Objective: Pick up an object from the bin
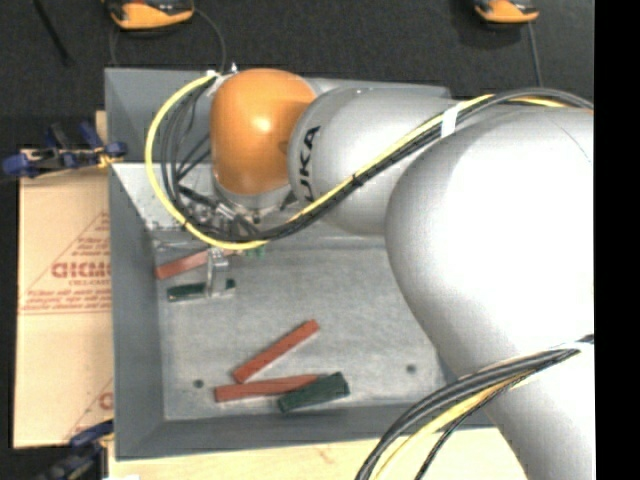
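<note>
In the grey bin point(340, 298) your gripper point(216, 274), open or clenched I cannot tell, stands beside a red stick point(180, 266); centre over it first.

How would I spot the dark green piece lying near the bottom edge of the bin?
Find the grey bin and look along its near wall. Two reddish-brown sticks lie there, a slanted stick and a flat stick; the dark green block lies at the flat one's right end. It alone there is green, and shorter and thicker.

in the bin point(135, 368), at left: jaws low over a dark green bar point(190, 292) and red bar point(178, 266).
</note>
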Robot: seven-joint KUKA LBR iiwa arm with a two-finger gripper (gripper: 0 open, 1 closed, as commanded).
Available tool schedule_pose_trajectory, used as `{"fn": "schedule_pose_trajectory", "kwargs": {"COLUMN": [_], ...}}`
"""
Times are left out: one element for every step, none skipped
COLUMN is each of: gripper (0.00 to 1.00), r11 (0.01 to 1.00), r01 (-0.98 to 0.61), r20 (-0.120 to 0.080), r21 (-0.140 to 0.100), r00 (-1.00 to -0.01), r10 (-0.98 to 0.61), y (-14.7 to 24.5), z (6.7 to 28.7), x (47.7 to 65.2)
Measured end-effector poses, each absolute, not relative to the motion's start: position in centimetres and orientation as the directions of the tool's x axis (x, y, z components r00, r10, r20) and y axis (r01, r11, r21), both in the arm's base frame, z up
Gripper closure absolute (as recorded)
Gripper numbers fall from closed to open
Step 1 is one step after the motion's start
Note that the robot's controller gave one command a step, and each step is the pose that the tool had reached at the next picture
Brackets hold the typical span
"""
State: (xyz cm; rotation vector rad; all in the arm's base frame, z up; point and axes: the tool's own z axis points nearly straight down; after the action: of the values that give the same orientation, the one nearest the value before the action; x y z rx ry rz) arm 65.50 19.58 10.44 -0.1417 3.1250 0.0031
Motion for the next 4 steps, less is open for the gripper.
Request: {"fn": "schedule_pose_trajectory", "kwargs": {"gripper": [0.0,0.0,0.0,1.0], "r11": [1.0,0.997,0.997,0.997], "r01": [-0.023,0.08,0.079,0.081], "r20": [-0.003,0.007,0.006,0.001], "r21": [0.002,0.002,0.002,0.003], "r00": [-1.0,-0.997,-0.997,-0.997], "r10": [-0.023,0.08,0.079,0.081], "y": [17.6,17.7,17.7,17.7], "z": [11.0,7.0,7.0,7.1], "x": [65.3,65.3,65.2,65.4]}}
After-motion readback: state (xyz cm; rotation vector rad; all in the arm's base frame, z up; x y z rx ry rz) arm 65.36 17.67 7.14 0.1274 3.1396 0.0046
